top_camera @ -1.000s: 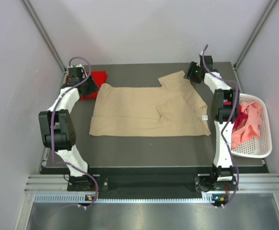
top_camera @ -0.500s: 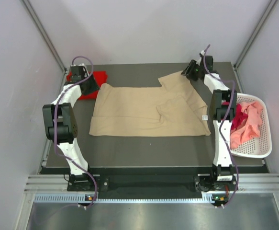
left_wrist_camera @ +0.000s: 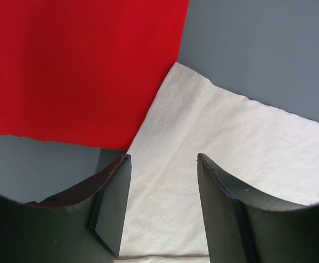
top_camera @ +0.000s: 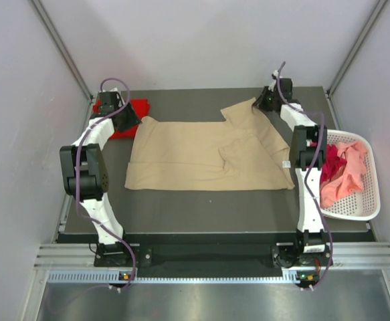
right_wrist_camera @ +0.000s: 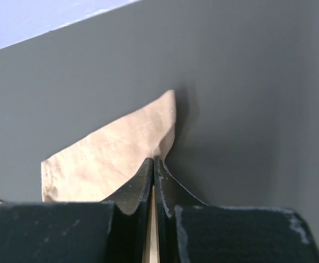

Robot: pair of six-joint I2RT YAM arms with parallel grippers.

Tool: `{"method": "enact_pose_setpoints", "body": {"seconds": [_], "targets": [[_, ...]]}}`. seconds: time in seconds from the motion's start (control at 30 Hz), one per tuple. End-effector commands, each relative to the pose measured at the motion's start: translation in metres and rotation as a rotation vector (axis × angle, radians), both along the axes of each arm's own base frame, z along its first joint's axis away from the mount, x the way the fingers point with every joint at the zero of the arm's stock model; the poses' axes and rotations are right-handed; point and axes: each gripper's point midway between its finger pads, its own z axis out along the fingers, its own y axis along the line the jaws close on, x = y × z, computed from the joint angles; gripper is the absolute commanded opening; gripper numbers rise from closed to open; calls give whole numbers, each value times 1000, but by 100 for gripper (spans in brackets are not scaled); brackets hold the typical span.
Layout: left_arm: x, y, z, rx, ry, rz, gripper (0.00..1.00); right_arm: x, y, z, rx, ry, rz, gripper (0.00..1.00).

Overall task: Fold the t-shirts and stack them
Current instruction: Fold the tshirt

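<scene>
A tan t-shirt (top_camera: 201, 154) lies spread flat across the dark table, with a fold near its middle. A bright red t-shirt (top_camera: 138, 107) lies folded at the back left, touching the tan shirt's corner. My left gripper (top_camera: 129, 119) hangs open over that corner; in the left wrist view the tan cloth (left_wrist_camera: 230, 142) shows between the fingers of the left gripper (left_wrist_camera: 163, 159), with the red t-shirt (left_wrist_camera: 82, 66) just beyond. My right gripper (top_camera: 261, 100) sits at the back right, shut on the edge of the tan sleeve (right_wrist_camera: 110, 159); a strip of cloth shows between the pressed fingers of the right gripper (right_wrist_camera: 154, 160).
A white slotted basket (top_camera: 372, 200) stands on the table at its right edge, holding crumpled pink and red shirts (top_camera: 345, 170). Grey walls close in behind and on both sides. Bare dark table (top_camera: 208, 214) runs along the near side of the tan shirt.
The right gripper has closed from open onto the tan sleeve's edge and shifted slightly toward the back. The left arm's elbow swung inward earlier; its gripper has stayed open.
</scene>
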Motion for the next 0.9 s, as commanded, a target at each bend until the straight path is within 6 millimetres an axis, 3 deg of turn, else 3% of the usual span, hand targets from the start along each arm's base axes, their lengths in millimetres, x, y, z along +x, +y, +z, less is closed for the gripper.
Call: {"method": "enact_pose_setpoints", "body": {"seconds": [0.0, 0.03, 0.1, 0.13, 0.2, 0.23, 0.27, 0.33, 0.4, 0.43, 0.5, 0.53, 0.57, 0.63, 0.67, 0.87], "targets": [[10, -5, 53, -14, -138, -2, 56, 16, 14, 77, -33, -231, 73, 0], [9, -5, 52, -21, -135, -6, 56, 14, 18, 99, -31, -274, 87, 0], [6, -8, 55, -33, -137, -9, 56, 4, 24, 106, -33, -291, 124, 0], [4, -9, 55, -35, -137, -9, 56, 0, 24, 128, -56, -340, 140, 0], [1, -10, 56, -39, -135, -6, 56, -14, 29, 123, -74, -329, 179, 0], [-1, -11, 58, -41, -135, -6, 56, -21, 28, 137, -98, -357, 198, 0], [-4, -9, 56, -38, -120, 5, 56, -33, 29, 122, -104, -319, 220, 0], [-8, -6, 56, -28, -106, 21, 56, -55, 27, 118, -149, -314, 266, 0], [-15, -2, 53, -15, -79, 44, 56, -73, 27, 116, -175, -312, 306, 0], [-19, 0, 52, -10, -69, 55, 56, -83, 25, 128, -210, -341, 335, 0], [-25, 4, 48, 0, -46, 86, 56, -109, 22, 103, -227, -264, 366, 0], [-31, 4, 46, -2, -33, 92, 56, -118, 20, 111, -269, -294, 396, 0], [-34, 3, 46, -8, -30, 87, 56, -134, 20, 94, -271, -251, 413, 0], [-42, 0, 44, -19, -24, 80, 56, -152, 16, 95, -300, -243, 434, 0], [-44, -2, 44, -25, -24, 71, 56, -167, 11, 76, -310, -192, 430, 2], [-64, -7, 26, -51, 42, 69, 56, -230, 0, 46, -309, 26, 444, 22]]}}
